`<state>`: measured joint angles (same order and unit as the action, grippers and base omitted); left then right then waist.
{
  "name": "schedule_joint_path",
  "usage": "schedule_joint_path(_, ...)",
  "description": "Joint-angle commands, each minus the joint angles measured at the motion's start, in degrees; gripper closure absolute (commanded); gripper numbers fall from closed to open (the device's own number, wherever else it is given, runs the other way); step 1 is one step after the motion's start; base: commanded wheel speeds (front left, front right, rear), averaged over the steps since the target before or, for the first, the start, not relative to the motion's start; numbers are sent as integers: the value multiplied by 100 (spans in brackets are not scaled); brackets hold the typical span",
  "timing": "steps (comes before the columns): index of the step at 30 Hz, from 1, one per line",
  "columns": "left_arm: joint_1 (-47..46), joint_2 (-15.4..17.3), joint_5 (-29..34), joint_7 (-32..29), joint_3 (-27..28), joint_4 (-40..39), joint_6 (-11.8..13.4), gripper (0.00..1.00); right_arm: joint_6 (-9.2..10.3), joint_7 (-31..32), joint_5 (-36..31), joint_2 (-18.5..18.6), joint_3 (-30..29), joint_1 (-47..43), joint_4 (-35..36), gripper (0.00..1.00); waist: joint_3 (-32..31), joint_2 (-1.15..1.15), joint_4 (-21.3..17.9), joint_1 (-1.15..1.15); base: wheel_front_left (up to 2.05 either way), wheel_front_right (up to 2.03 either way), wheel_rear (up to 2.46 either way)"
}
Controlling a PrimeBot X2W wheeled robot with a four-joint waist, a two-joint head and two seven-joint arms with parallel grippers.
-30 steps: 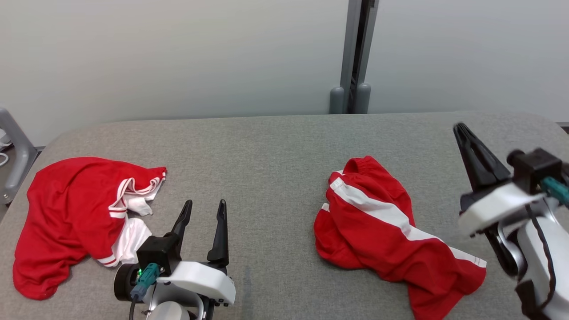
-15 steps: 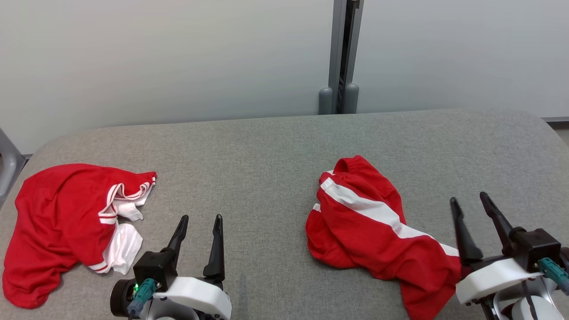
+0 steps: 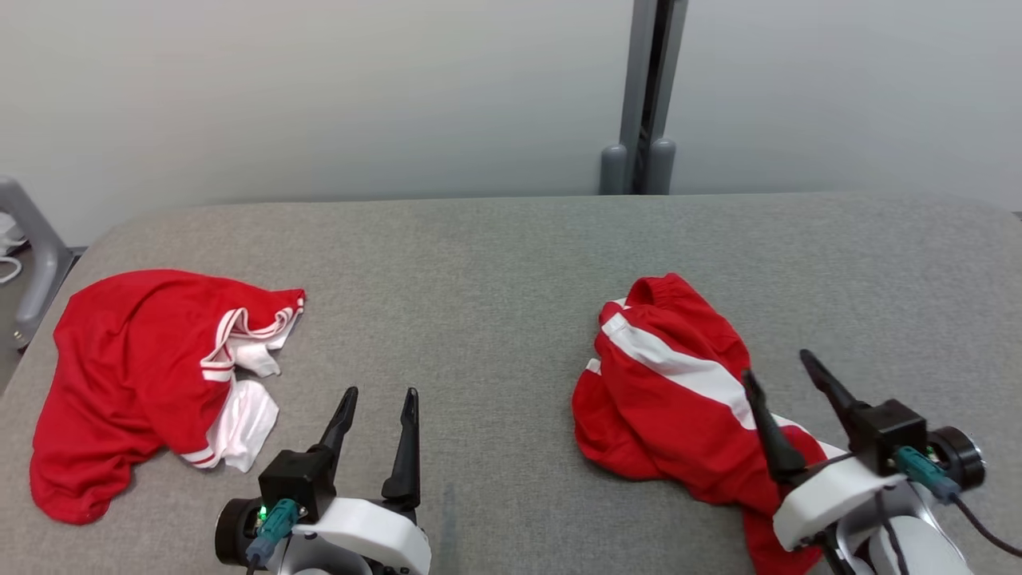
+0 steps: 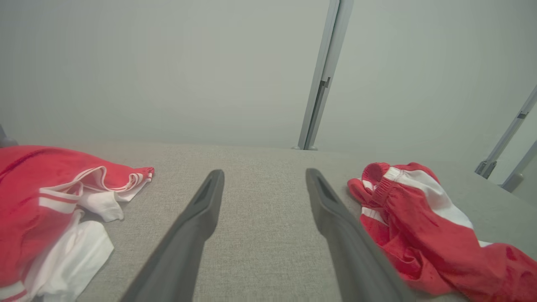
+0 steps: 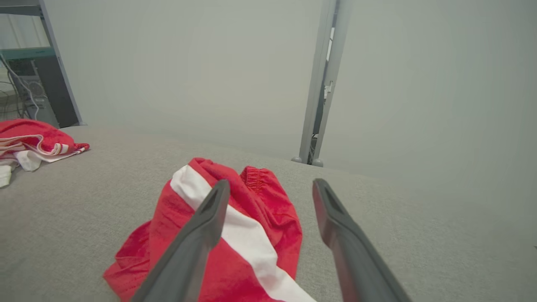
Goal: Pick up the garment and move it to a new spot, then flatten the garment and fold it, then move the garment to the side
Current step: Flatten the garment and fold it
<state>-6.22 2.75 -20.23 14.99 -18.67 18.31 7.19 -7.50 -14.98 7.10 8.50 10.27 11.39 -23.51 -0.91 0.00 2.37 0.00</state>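
Your right hand (image 3: 776, 366) has dropped from its raised spot and spread its fingers, holding nothing. Just beneath and ahead of it, the crumpled red garment (image 3: 671, 415) lies on the desk (image 3: 495, 271), its near end hidden behind that hand. Your left hand (image 3: 382, 391) is spread too, empty; a second red garment (image 3: 120, 375) lies to its left, cut off in the left wrist view.

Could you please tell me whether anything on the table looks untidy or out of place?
Nothing is damaged or spilled, but the striped red garment at right and the white-trimmed red garment at left both lie crumpled.
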Motion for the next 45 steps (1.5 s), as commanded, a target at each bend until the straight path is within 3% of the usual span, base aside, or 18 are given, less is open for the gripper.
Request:
schedule_joint_path(1, -67, 28, -26, 24, -28, 24, 14, 0, 1, -10, 57, 86, 173, 156, -135, 0, 80, 0, 110, 0, 0, 0, 0)
schedule_joint_path(9, -209, 27, -155, 24, -267, 12, 104, 0, 1, 87, 549, 428, 1273, 1097, -1167, 0, 444, 0, 654, 0, 0, 0, 0)
schedule_joint_path(19, -312, 27, -182, 24, -382, -35, 133, 0, 1, 11, 1012, 543, 1832, 1765, -2112, 0, 590, 0, 1014, 0, 0, 0, 0)
schedule_joint_path(20, -320, 27, -184, 24, -393, -35, 142, 0, 1, 10, 1078, 541, 1905, 1800, -2186, 19, 596, 0, 1037, 0, 0, 0, 0)
schedule_joint_path(21, -331, 27, -190, 24, -406, -41, 150, 0, 1, 14, 1117, 557, 2005, 1855, -2236, 96, 607, 0, 1058, 0, 0, 0, 0)
schedule_joint_path(22, -337, 26, -195, 24, -419, -44, 161, 0, 1, 6, 1169, 585, 2090, 1903, -2280, 100, 610, 0, 1075, 0, 0, 0, 0)
schedule_joint_path(27, -282, 27, -213, 24, -427, -4, 191, 0, 1, -31, 1306, 597, 2303, 2210, -2171, 100, 519, 0, 1082, 0, 0, 0, 0)
schedule_joint_path(37, -135, 28, -184, 24, -360, 47, 131, 0, 1, -35, 1672, 333, 2556, 3154, -1031, 100, 149, 0, 882, 0, 0, 0, 0)
schedule_joint_path(42, -16, 28, -154, 24, -323, 82, 108, 0, 1, -31, 2094, 240, 1941, 3555, -366, 100, -36, 0, 807, 0, 0, 0, 0)
schedule_joint_path(45, 27, 28, -143, 24, -300, 82, 95, 0, 1, -30, 2190, 204, 1382, 3432, -430, 100, -92, 0, 778, 0, 0, 0, 0)
